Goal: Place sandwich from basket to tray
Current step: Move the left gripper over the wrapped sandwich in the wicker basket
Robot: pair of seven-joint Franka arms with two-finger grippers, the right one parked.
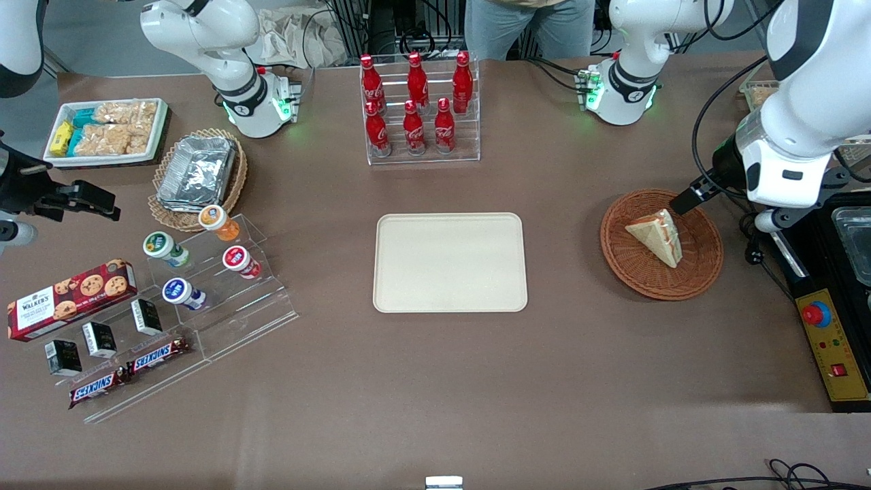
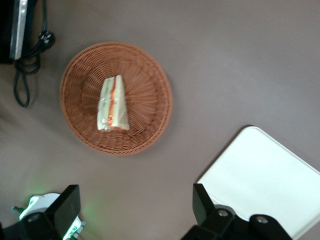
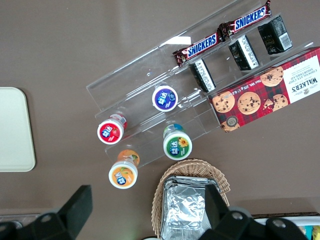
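The sandwich (image 1: 656, 235) lies in the reddish-brown wicker basket (image 1: 701, 279) toward the working arm's end of the table, its red-orange filling showing along one edge. The beige tray (image 1: 449, 262) lies flat at the table's middle and holds nothing. My left gripper (image 1: 682, 203) hangs above the basket's rim that is farther from the front camera, well clear of the sandwich. In the left wrist view the gripper (image 2: 136, 205) is open and holds nothing, with the sandwich (image 2: 113, 104), the basket (image 2: 150, 75) and a corner of the tray (image 2: 265, 170) below it.
A rack of red cola bottles (image 1: 416, 109) stands farther from the front camera than the tray. A yellow control box (image 1: 830, 340), a black appliance (image 1: 850, 238) and a cable (image 2: 25, 75) lie beside the basket. Snacks on an acrylic stand (image 1: 204, 299) lie toward the parked arm's end.
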